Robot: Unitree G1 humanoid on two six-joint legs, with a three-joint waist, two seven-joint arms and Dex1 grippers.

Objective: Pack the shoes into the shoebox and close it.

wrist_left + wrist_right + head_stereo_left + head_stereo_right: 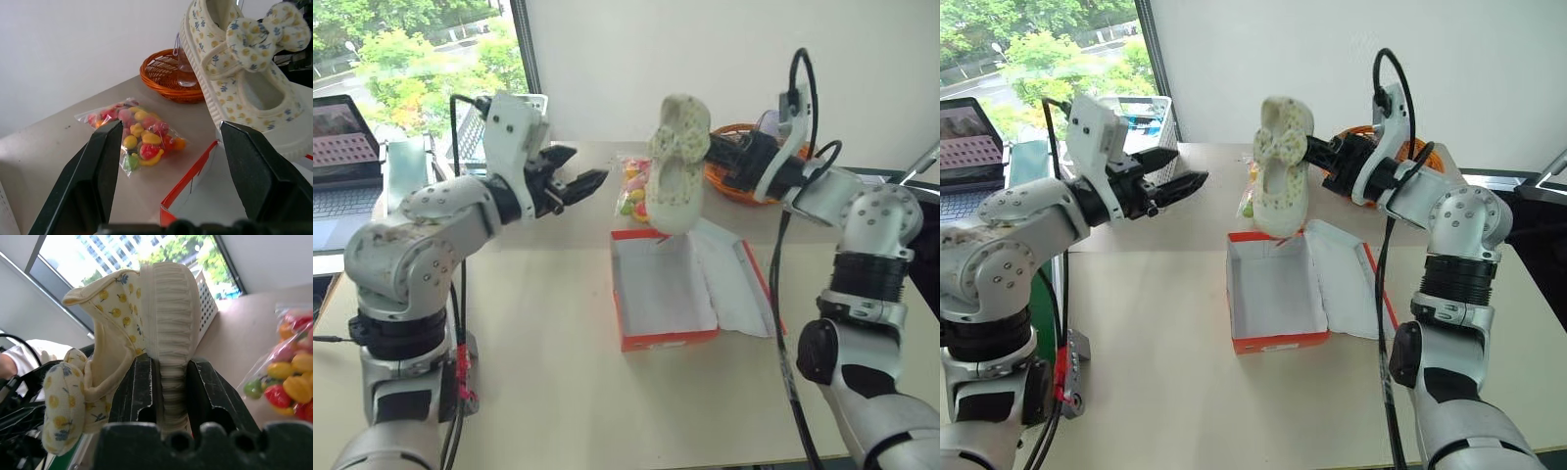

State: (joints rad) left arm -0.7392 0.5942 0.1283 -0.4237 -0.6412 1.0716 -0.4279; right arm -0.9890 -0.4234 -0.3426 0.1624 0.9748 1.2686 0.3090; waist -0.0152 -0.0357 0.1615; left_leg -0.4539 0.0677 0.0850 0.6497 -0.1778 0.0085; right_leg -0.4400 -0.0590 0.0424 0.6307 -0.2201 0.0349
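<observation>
A cream shoe (pixel 677 164) with a bow and small floral print is being held toe-down in the air over the far edge of the open shoebox (pixel 664 290), whose lid is lying flat to the right. Behind it, a bag of coloured sweets (pixel 136 135) and an orange wicker basket (pixel 170 74) are sitting on the table (pixel 558 372) — neither is blocking the box. The shoe's side is being clamped by the right gripper (pixel 168 396), reaching in level from the right. The left gripper (pixel 579 183) is being held level beside the shoe, fingers spread, touching nothing.
</observation>
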